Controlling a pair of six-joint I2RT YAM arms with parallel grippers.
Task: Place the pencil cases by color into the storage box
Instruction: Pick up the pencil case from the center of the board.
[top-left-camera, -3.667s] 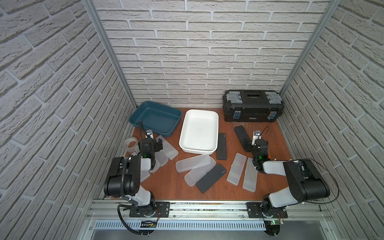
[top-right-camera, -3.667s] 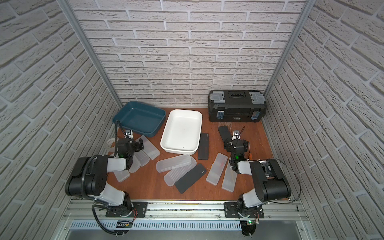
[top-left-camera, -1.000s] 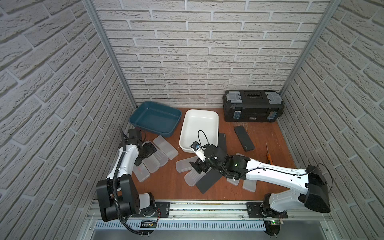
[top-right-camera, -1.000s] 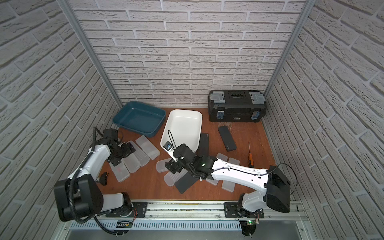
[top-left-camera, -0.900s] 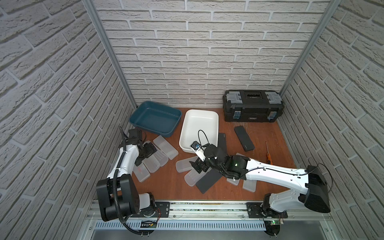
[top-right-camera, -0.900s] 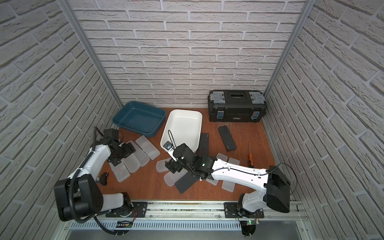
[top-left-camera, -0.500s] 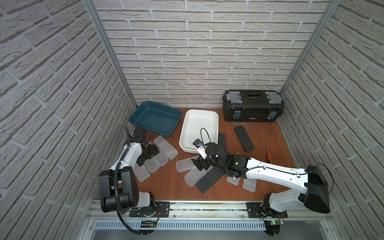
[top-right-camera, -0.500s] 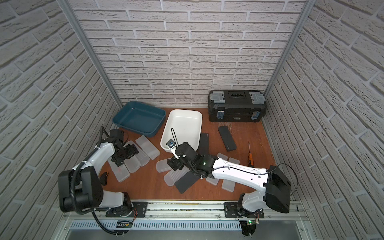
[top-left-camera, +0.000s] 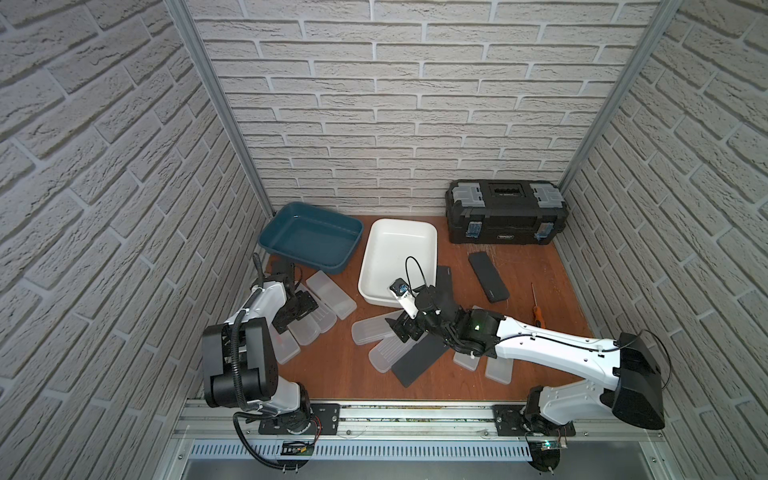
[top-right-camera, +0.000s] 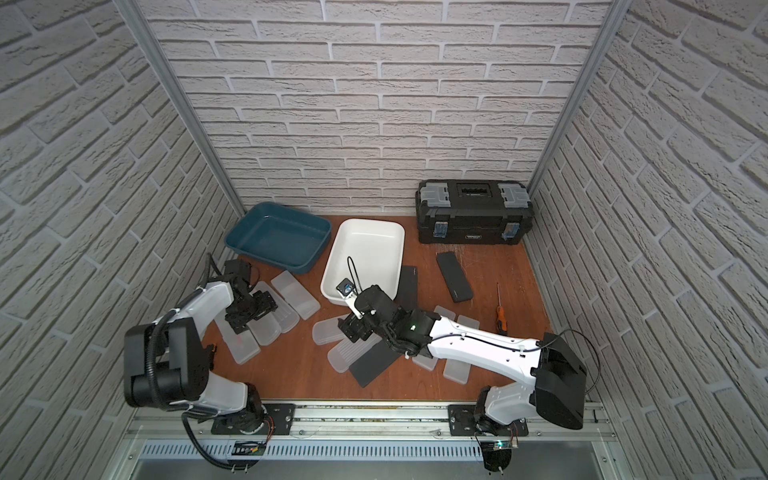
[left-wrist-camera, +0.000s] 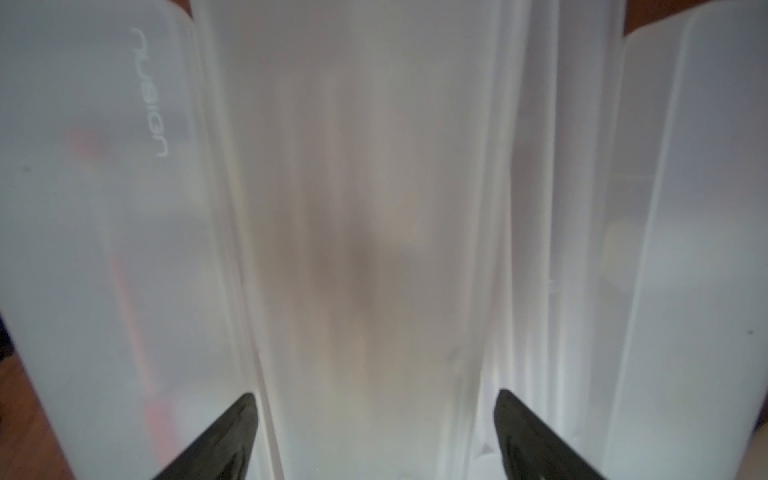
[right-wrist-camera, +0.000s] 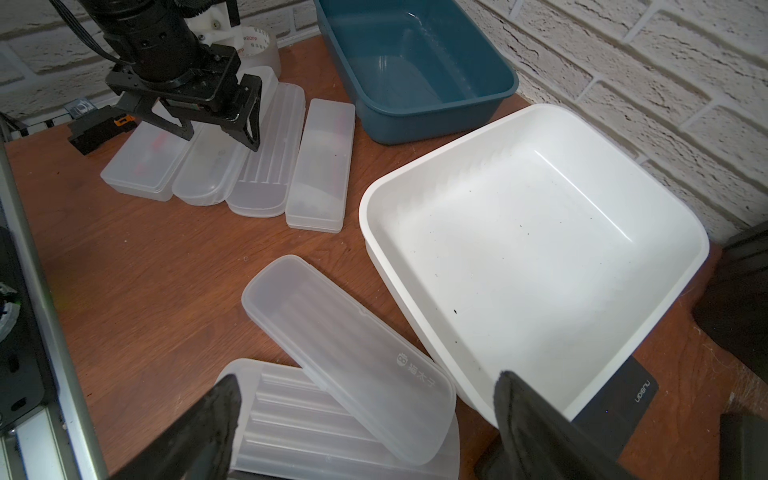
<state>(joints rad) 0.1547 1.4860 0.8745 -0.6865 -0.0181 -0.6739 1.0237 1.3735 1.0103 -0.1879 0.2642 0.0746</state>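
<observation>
Several frosted white pencil cases (top-left-camera: 320, 309) lie in a row at the left. My left gripper (top-left-camera: 297, 309) is down on that row, open, its fingers (right-wrist-camera: 253, 137) straddling one round-ended case (left-wrist-camera: 365, 208) close beside its long edges. Two more frosted cases (right-wrist-camera: 345, 357) overlap mid-table, and my right gripper (right-wrist-camera: 365, 376) hovers open well above them, at the near corner of the white storage box (top-left-camera: 399, 253). The blue storage box (top-left-camera: 309, 239) stands behind the left row. Black cases lie by the white box (top-left-camera: 444, 278), further right (top-left-camera: 488, 276) and in front (top-left-camera: 419, 357).
A shut black toolbox (top-left-camera: 505, 212) stands at the back right. An orange screwdriver (top-left-camera: 539, 316) lies near the right wall. A clear tape roll (right-wrist-camera: 257, 45) sits behind the left arm. Two frosted cases (top-left-camera: 498, 370) lie partly under the right arm.
The left gripper has shifted toward the front and settled lower over the row of frosted cases. The right gripper has moved far across and up, to above the middle cases.
</observation>
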